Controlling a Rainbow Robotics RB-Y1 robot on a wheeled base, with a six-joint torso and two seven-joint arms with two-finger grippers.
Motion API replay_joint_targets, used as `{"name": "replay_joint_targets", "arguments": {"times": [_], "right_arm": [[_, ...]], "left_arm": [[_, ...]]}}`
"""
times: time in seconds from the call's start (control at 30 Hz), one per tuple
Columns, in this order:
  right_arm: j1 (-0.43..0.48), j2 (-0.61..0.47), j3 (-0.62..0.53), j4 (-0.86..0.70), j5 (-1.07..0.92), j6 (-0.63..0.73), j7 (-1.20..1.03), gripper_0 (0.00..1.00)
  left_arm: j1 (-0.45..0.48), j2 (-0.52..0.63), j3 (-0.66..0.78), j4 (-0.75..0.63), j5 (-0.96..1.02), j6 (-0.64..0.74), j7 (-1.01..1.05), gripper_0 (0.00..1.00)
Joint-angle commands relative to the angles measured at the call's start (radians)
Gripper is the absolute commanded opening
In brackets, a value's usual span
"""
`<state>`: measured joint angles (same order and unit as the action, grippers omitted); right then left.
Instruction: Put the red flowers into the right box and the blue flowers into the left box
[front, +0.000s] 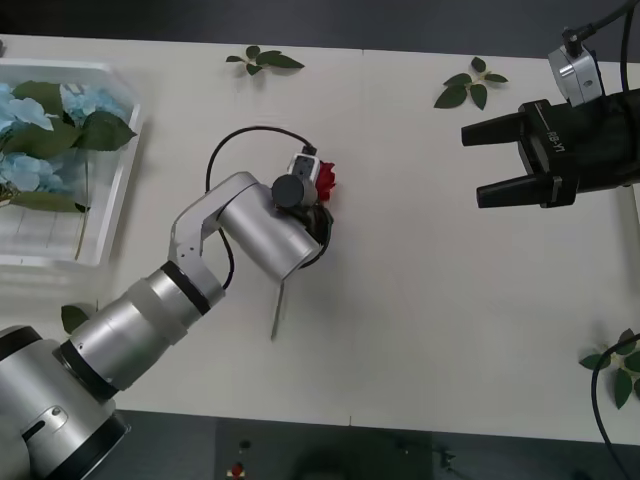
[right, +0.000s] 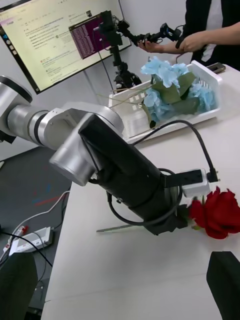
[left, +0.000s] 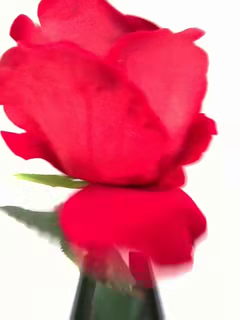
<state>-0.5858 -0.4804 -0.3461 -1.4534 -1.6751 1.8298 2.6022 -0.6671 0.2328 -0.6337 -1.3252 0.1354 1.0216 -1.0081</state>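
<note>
From above the table, your left gripper (front: 318, 205) sits mid-table over a red rose (front: 326, 180), whose stem (front: 279, 310) trails out from under the wrist toward the near edge. The blue flowers (front: 30, 140) already lie in the left box (front: 118, 200) at the table's left end. Your right gripper (front: 485, 160) hovers well apart on the right, fingers spread and empty, with loose leaf sprigs (front: 470, 85) on the table nearby.

From the right wrist, the left arm's black wrist (right: 135, 185) is seen pressed low to the table, the rose head (right: 217, 212) poking out just beyond it and the stem (right: 120, 228) lying flat behind. The white bin (right: 200, 117) of blue blooms (right: 165, 72) stands farther back.

From the left wrist, the rose (left: 115, 140) sits head-on and very close, with dark finger tips (left: 85, 300) closed in at its base, so the fingers look clamped on the flower just below the head.

By this reading you are at the pick-up of a red flower. The next move calls for a clean lift with the stem clear of the table, then a carry leftward to the left box.
</note>
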Motion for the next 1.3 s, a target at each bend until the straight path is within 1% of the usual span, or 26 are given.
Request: {"name": "replay_joint_targets", "arguments": {"times": [0.03, 0.17, 0.2, 0.23, 0.27, 0.33, 0.47, 0.53, 0.6, 0.7, 0.73, 0.87, 0.97, 1.03, 1.07, 1.13, 1.2, 1.23, 1.3], "right_arm": [[-0.003, -0.007, -0.017, -0.018, -0.011, -0.001, 0.026, 1.00], [-0.005, -0.018, -0.017, -0.018, -0.026, -0.003, 0.018, 1.00], [-0.005, -0.021, -0.019, -0.018, -0.029, -0.003, 0.015, 1.00], [-0.005, -0.030, -0.017, -0.018, -0.038, -0.003, 0.010, 1.00], [-0.005, -0.035, -0.019, -0.018, -0.044, -0.003, 0.009, 1.00], [-0.005, -0.069, -0.017, -0.018, -0.071, -0.003, -0.004, 1.00], [-0.003, -0.119, -0.010, -0.016, -0.120, -0.001, -0.030, 1.00], [-0.003, -0.150, -0.001, 0.002, -0.170, 0.005, -0.073, 1.00], [-0.003, -0.167, 0.007, 0.019, -0.204, 0.005, -0.080, 1.00], [-0.003, -0.210, 0.039, 0.056, -0.268, 0.008, -0.083, 1.00], [-0.003, -0.230, 0.059, 0.067, -0.293, 0.006, -0.083, 1.00], [0.000, -0.287, 0.137, 0.073, -0.370, -0.018, -0.080, 1.00], [0.001, -0.333, 0.226, 0.073, -0.439, -0.064, -0.077, 1.00], [0.004, -0.357, 0.294, 0.067, -0.479, -0.112, -0.071, 1.00], [0.004, -0.360, 0.309, 0.062, -0.485, -0.124, -0.068, 1.00], [0.018, -0.360, 0.340, 0.038, -0.494, -0.173, -0.062, 1.00], [0.032, -0.360, 0.348, 0.013, -0.492, -0.207, -0.060, 1.00], [0.049, -0.360, 0.357, -0.019, -0.492, -0.250, -0.063, 1.00], [0.072, -0.362, 0.374, -0.065, -0.492, -0.305, -0.068, 1.00]], "left_arm": [[0.089, 0.120, 0.022, -0.276, 0.069, 0.003, -0.006, 0.00], [0.185, 0.238, 0.083, -0.503, 0.181, 0.003, -0.006, 0.00], [0.201, 0.254, 0.094, -0.537, 0.196, 0.002, -0.006, 0.00], [0.225, 0.283, 0.118, -0.600, 0.227, -0.005, -0.006, 0.00], [0.239, 0.295, 0.126, -0.626, 0.240, -0.008, -0.006, 0.00], [0.299, 0.342, 0.195, -0.747, 0.306, -0.034, -0.007, 0.00], [0.373, 0.366, 0.307, -0.874, 0.423, -0.078, -0.012, 0.00], [0.408, 0.353, 0.367, -0.925, 0.500, -0.135, -0.014, 0.00], [0.423, 0.330, 0.396, -0.944, 0.543, -0.183, -0.015, 0.00], [0.431, 0.267, 0.422, -0.942, 0.613, -0.313, -0.020, 0.00], [0.428, 0.243, 0.423, -0.936, 0.627, -0.362, -0.023, 0.00], [0.403, 0.169, 0.416, -0.919, 0.656, -0.474, -0.035, 0.00], [0.376, 0.122, 0.400, -0.907, 0.665, -0.546, -0.047, 0.00], [0.357, 0.102, 0.373, -0.890, 0.673, -0.618, -0.076, 0.00], [0.353, 0.100, 0.365, -0.885, 0.676, -0.635, -0.090, 0.00], [0.343, 0.096, 0.324, -0.870, 0.690, -0.727, -0.130, 0.00], [0.339, 0.097, 0.295, -0.858, 0.696, -0.788, -0.139, 0.00], [0.339, 0.096, 0.270, -0.851, 0.701, -0.839, -0.141, 0.00], [0.339, 0.097, 0.255, -0.851, 0.710, -0.867, -0.141, 0.00]]}}
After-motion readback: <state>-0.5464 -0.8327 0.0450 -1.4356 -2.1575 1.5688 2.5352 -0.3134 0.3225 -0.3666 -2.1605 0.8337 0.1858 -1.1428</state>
